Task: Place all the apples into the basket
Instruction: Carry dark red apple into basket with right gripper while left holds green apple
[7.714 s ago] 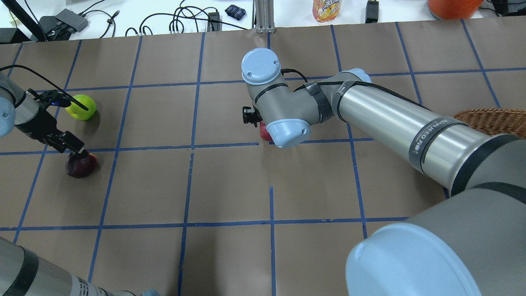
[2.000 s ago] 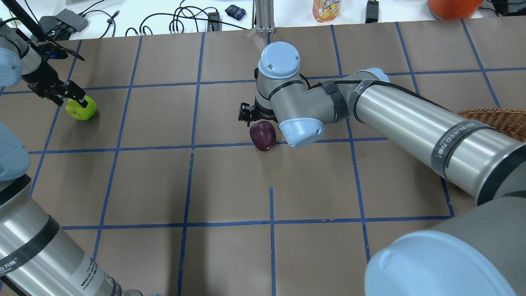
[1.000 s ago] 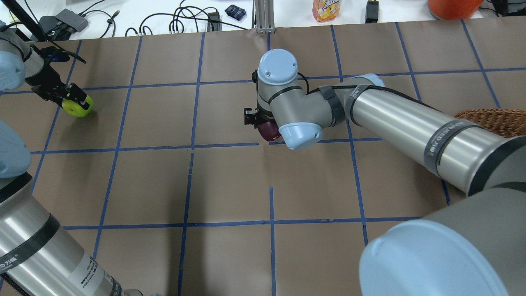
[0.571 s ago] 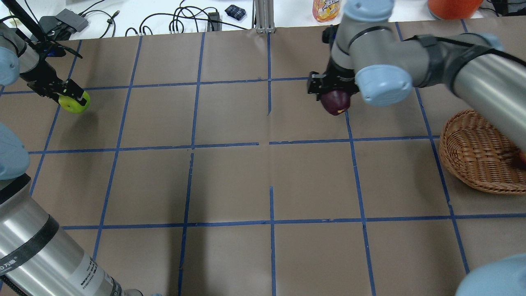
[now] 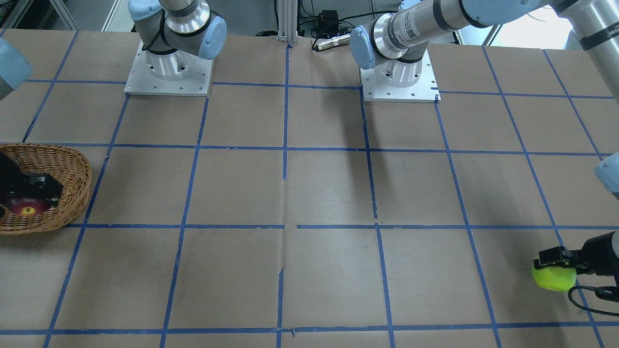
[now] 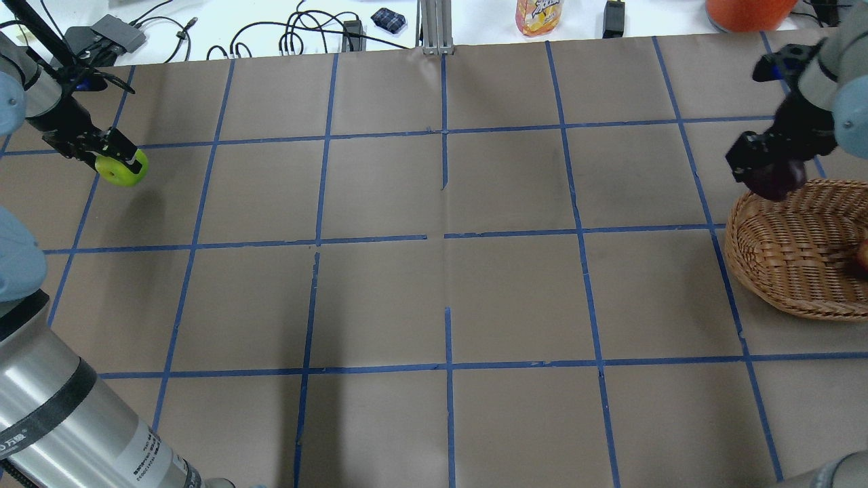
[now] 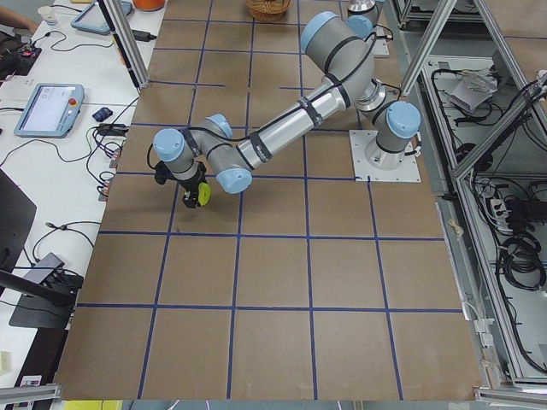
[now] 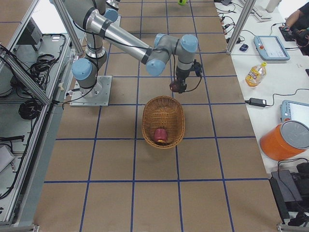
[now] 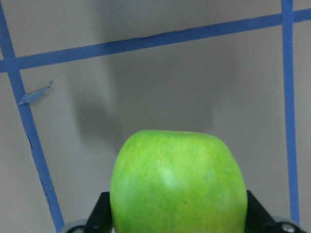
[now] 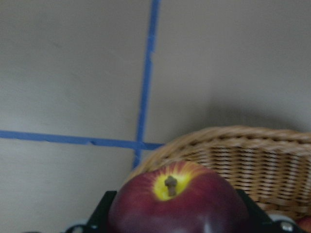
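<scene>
My left gripper [image 6: 116,161] is shut on the bright green apple [image 6: 123,169] at the table's far left and holds it just above the paper. The apple sits between the fingers in the left wrist view [image 9: 177,184]. My right gripper [image 6: 770,169] is shut on the dark maroon apple [image 6: 780,181] with a yellow patch [image 10: 177,204] and holds it over the far left rim of the wicker basket [image 6: 780,285]. The red apple [image 8: 160,134] lies inside the basket, cut off at the overhead view's right edge [image 6: 862,254].
Beyond the table's far edge a white bench carries cables [image 6: 298,34], a drink bottle [image 6: 539,15] and an orange bucket [image 6: 746,12]. Both arm bases [image 5: 169,72] stand on the robot's side. Blue tape lines grid the brown table.
My right arm swung right, carrying the maroon apple from the table's middle to the basket's rim. My left gripper closed on the green apple and raised it slightly.
</scene>
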`<state>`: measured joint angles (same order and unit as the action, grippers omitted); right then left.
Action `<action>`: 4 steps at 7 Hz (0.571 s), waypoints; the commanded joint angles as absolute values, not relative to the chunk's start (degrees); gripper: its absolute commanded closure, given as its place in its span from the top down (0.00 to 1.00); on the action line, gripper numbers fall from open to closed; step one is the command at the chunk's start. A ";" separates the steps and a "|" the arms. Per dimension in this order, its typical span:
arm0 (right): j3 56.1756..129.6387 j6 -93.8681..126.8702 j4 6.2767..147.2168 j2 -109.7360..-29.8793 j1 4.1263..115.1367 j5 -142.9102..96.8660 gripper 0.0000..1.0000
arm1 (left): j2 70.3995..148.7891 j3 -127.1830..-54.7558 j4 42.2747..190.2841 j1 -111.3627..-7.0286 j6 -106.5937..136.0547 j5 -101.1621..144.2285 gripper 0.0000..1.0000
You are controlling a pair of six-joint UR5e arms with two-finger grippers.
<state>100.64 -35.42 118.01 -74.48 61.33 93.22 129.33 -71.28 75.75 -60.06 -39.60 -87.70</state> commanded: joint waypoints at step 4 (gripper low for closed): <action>110.48 -50.43 129.47 -72.94 47.72 90.62 1.00 | 119.21 -76.09 84.99 -75.80 -10.19 -84.47 0.00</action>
